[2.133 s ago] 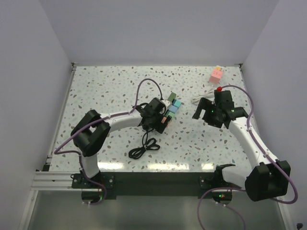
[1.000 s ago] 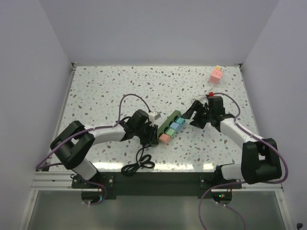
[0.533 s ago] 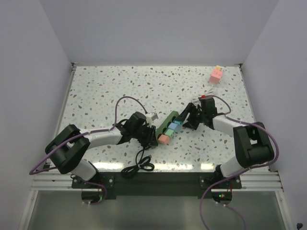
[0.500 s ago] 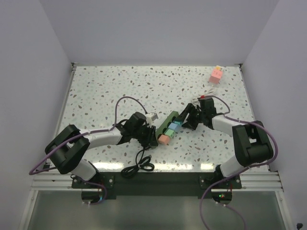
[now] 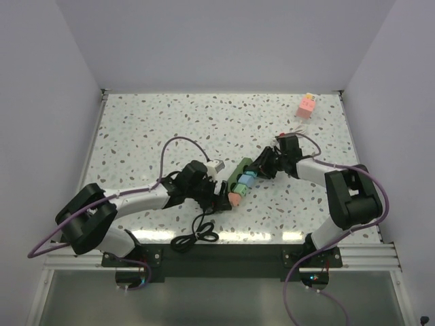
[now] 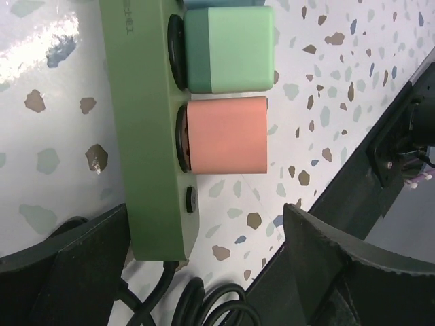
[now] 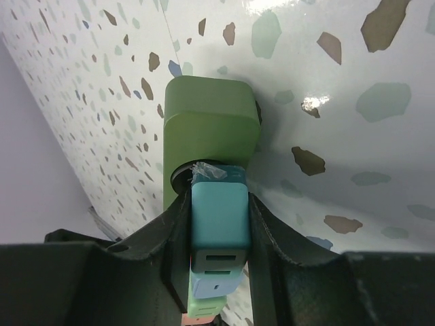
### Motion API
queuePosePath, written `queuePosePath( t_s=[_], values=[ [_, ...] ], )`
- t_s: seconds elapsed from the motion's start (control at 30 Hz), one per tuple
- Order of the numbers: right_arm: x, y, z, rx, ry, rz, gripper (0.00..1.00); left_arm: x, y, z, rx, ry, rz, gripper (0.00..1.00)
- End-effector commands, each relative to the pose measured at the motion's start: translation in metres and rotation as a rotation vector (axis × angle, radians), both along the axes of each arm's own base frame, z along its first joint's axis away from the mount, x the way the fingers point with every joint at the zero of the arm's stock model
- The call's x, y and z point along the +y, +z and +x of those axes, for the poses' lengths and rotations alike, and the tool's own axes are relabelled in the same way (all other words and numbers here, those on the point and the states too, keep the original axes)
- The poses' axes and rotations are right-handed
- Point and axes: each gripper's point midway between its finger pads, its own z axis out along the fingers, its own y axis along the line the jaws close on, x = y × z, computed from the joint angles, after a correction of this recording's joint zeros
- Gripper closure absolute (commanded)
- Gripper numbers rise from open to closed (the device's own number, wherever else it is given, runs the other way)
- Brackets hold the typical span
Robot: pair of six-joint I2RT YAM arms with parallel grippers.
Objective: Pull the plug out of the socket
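Since a moment ago the left gripper (image 6: pixel 207 234) has sprung wide and the right gripper (image 7: pixel 218 210) has closed in from the other side. The socket (image 5: pixel 240 166) lies slantwise at the middle of the table (image 5: pixel 149 122), its cord end toward the lower left. In the left wrist view that end sits between the left fingers (image 6: pixel 75 272), which stand far apart and grip nothing. One finger is just beside the bar's edge, the other well clear. A pink plug (image 6: pixel 226 134) and a green plug (image 6: pixel 234 47) stick out of the bar side by side. In the right wrist view the right fingers (image 7: pixel 173 238) press on both sides of the blue plug (image 7: pixel 219 217), which is seated in the outlet nearest the bar's far end. The black cord (image 5: pixel 200 231) coils at the lower middle of the overhead frame, and a pink block (image 5: pixel 306 105) sits at the upper right.
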Motion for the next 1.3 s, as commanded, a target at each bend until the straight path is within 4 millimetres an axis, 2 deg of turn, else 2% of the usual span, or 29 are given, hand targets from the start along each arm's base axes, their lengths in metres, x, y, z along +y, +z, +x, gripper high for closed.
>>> queuePosePath(
  t_s=[0.0,0.13,0.2,0.33,0.4,0.43,0.57,0.8,1.13,1.27],
  values=[
    [0.001,0.009,-0.013,-0.029,0.142,-0.086,1.00,-0.003,0.028,0.032,-0.155,0.034,0.004,0.04],
    [0.003,0.010,-0.028,-0.007,0.229,-0.127,1.00,-0.005,0.034,0.047,-0.190,0.043,0.047,0.00],
    [0.007,0.016,-0.028,-0.015,0.247,-0.144,1.00,-0.006,0.033,0.054,-0.199,0.044,0.080,0.00],
    [0.006,0.023,-0.025,0.009,0.216,-0.188,1.00,-0.024,0.045,0.072,-0.224,0.018,0.085,0.00],
    [0.007,0.025,-0.025,0.020,0.206,-0.203,1.00,-0.028,0.042,0.073,-0.211,-0.009,0.098,0.00],
    [0.011,0.028,-0.023,0.017,0.212,-0.194,1.00,-0.032,0.047,0.077,-0.219,-0.011,0.092,0.00],
    [0.015,0.032,-0.020,0.013,0.210,-0.194,1.00,-0.036,0.044,0.080,-0.212,-0.029,0.113,0.00],
    [0.016,0.039,-0.019,-0.004,0.213,-0.192,1.00,-0.033,0.024,0.083,-0.184,-0.027,0.152,0.04],
    [0.016,0.039,-0.014,0.011,0.192,-0.191,1.00,-0.045,0.038,0.086,-0.184,-0.040,0.104,0.07],
    [0.020,0.044,-0.015,-0.005,0.207,-0.169,1.00,-0.043,0.035,0.091,-0.204,-0.041,0.122,0.09]
  ],
)
